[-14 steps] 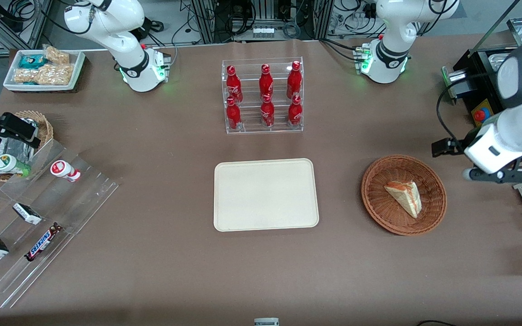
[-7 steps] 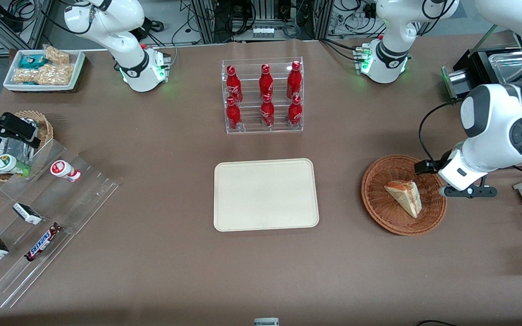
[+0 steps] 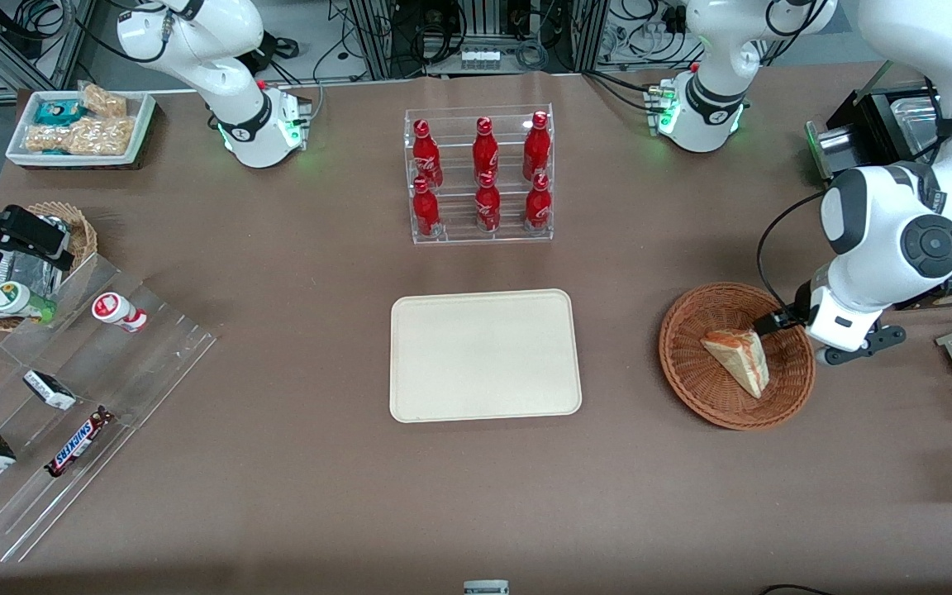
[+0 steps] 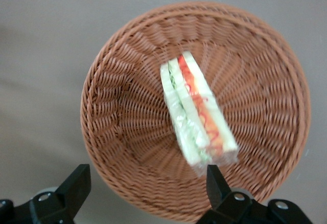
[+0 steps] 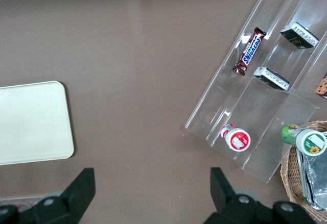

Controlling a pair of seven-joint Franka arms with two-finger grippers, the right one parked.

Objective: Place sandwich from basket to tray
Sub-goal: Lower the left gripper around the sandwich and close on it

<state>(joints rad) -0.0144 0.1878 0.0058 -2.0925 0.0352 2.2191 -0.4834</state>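
On the brown counter, the cream-beige tray is seen at the centre of the front view, flat, with rounded corners and a low rim; nothing rests on it. At its twelve o'clock a clear rack of red bottles is found. At the tray's three o'clock, well apart from it, the round reddish-brown wicker basket is set. The sandwich lies in the basket, near its middle: a triangular wedge in clear wrap, pale bread on its broad face. In the left wrist view the sandwich is shown edge-on, with pale bread slices, green filling along one side and red along the other, against the basket's woven floor. The end effector is held over the basket's inside at roughly two o'clock of the sandwich, just beside its corner. Its fingers are spread wide apart and nothing is gripped between them.
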